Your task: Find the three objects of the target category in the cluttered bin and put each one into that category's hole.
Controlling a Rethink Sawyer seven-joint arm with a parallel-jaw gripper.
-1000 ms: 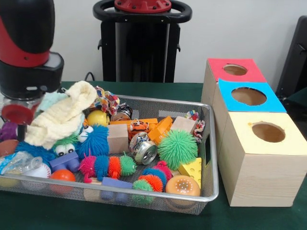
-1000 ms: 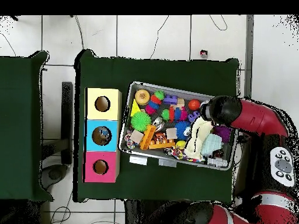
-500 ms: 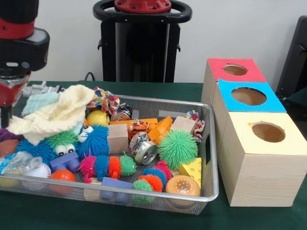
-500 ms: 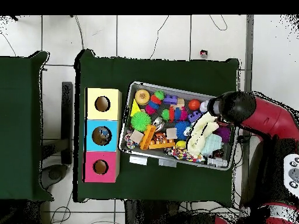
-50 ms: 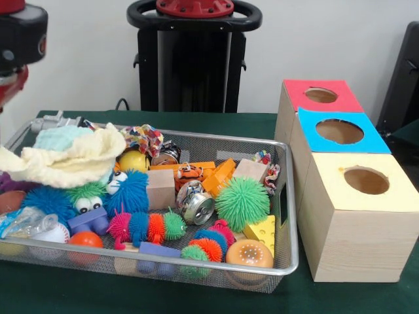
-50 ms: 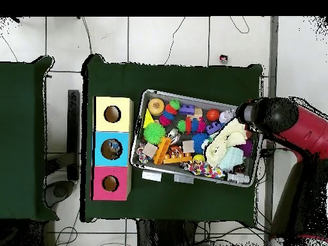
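Gripper closed, holding a cream cloth that still drapes the bin. Searching; next, uncover targets.

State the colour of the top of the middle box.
Blue; the middle box shows it best in the front view.

No writing, label, brand, number or sign can be read anywhere here. The three boxes with the red, blue and yellow tops carry only plain coloured faces around their holes. A small white slip lies on the worktop just beside the wire bin, but whatever may stand on it is too small to make out. The toys in the bin show no legible marks.
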